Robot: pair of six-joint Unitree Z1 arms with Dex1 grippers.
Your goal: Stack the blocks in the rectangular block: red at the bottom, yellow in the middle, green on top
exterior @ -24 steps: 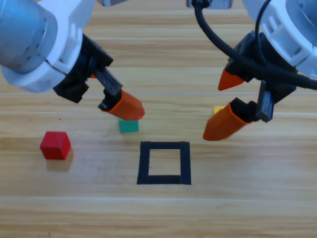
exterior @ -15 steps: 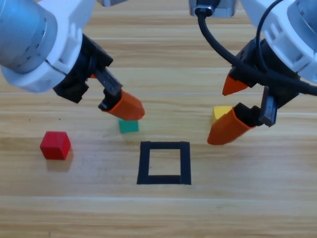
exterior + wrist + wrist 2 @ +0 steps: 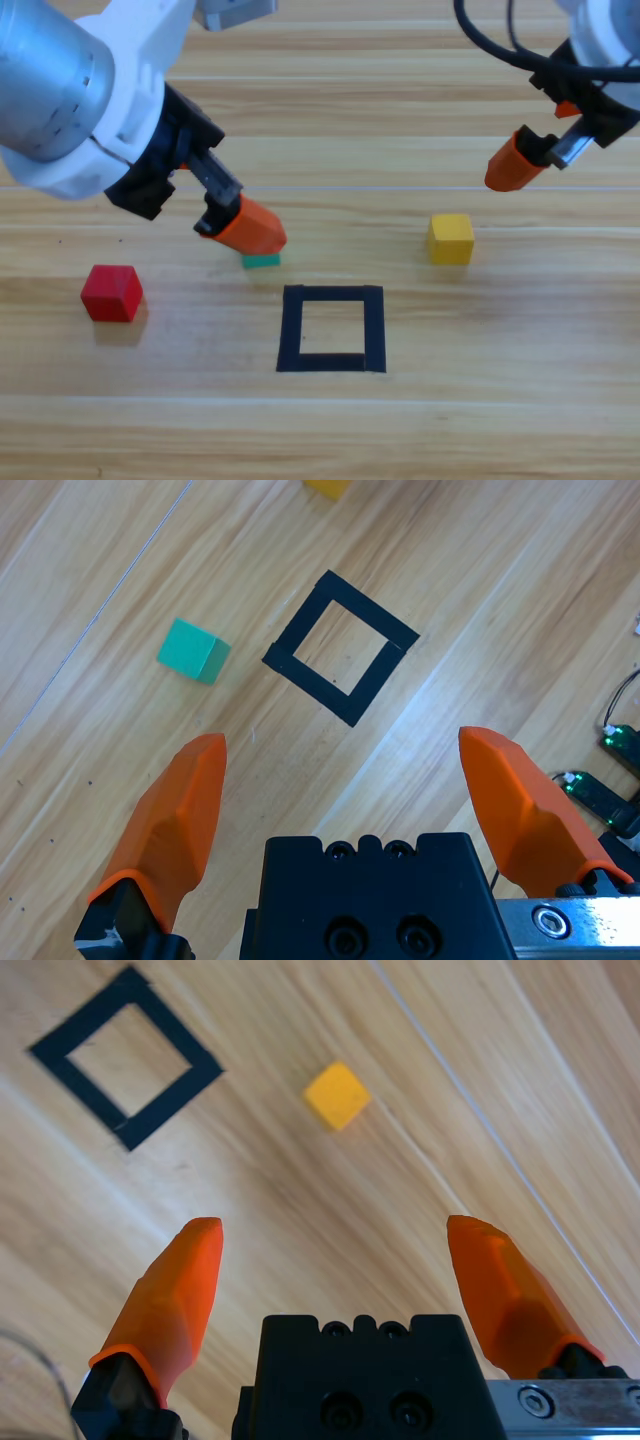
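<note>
The red cube (image 3: 111,293) sits alone at the left of the table. Behind the black tape rectangle (image 3: 292,330), the teal-green cube (image 3: 263,261) peeks out from under an orange jaw of my left gripper (image 3: 248,228), which hovers open above it. In the left wrist view the green cube (image 3: 193,651) lies ahead and left of the open left gripper (image 3: 342,740), beside the tape outline (image 3: 308,692). The yellow cube (image 3: 450,239) stands free, right of the rectangle. My right gripper (image 3: 530,145) hangs open, high at the upper right; its wrist view shows the yellow cube (image 3: 337,1095) well ahead.
Bare wood shows inside the tape outline (image 3: 172,1103). A black cable (image 3: 500,45) loops from the right arm at the top edge. Small electronic boards (image 3: 615,770) lie at the right margin of the left wrist view.
The right gripper has drawn back up and to the right, uncovering the yellow cube. The left gripper has shifted slightly and now covers more of the green cube.
</note>
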